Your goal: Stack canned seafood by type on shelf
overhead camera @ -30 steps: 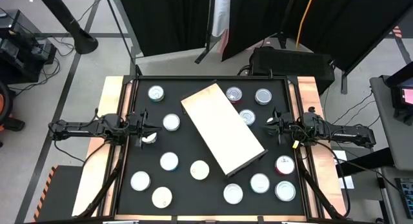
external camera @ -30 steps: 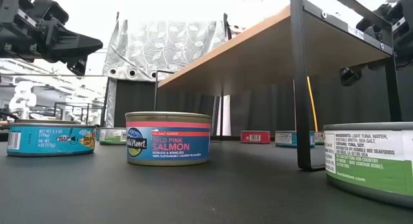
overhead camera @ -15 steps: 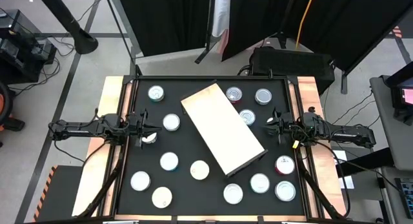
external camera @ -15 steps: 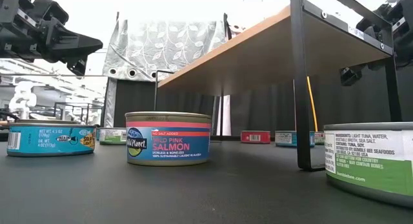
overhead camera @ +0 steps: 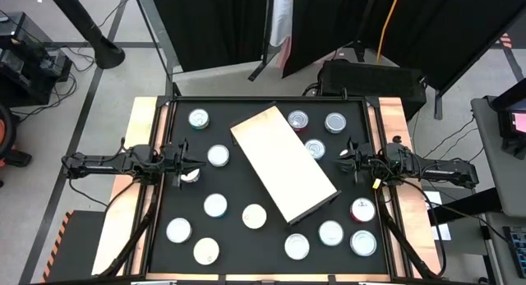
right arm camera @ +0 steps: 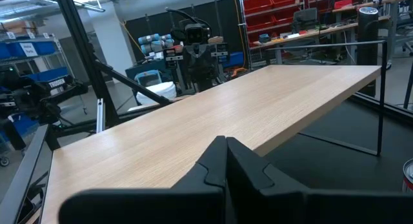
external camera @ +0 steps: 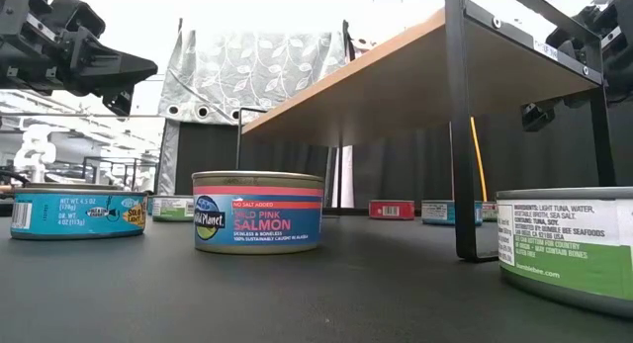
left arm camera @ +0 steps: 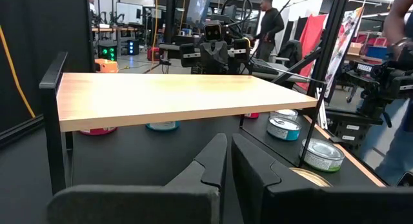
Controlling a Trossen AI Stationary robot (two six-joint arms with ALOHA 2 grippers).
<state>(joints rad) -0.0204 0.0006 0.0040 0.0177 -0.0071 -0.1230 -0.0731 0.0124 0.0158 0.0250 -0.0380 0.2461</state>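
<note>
Canned seafood (overhead camera: pixel 215 205) lies scattered over the black bench (overhead camera: pixel 238 244), none of it on the shelf (overhead camera: pixel 283 163), which stands bare and skewed across the middle of the bench on thin black legs. From above, about seven tins sit on the left and near side of the shelf, three more beyond its far right corner, and four at the near right. The left tool (overhead camera: pixel 182 163) hangs at the left side of the bench, pointing toward the shelf, with one tin (overhead camera: pixel 190 176) just beside it and another (overhead camera: pixel 218 155) between it and the shelf. The right tool (overhead camera: pixel 348 160) hangs at the right side, facing the shelf's other long edge, near a tin (overhead camera: pixel 314 148) that sits by the shelf.

Both tools hold nothing and touch nothing. In the left wrist view the left tool's fingers (left arm camera: pixel 213 161) stand almost together with a narrow slit between them; in the right wrist view the right tool's fingers (right arm camera: pixel 216 161) are pressed fully together.

Labels show best in the low view: a pink salmon tin (external camera: pixel 258 212) in red and blue, a teal tin (external camera: pixel 78 212) to its side, and a white-and-green tuna tin (external camera: pixel 566 246) near the camera. The high view shows only the tops. The left wrist view shows tins under and beside the shelf, and a person (left arm camera: pixel 270 24) in the room beyond.
</note>
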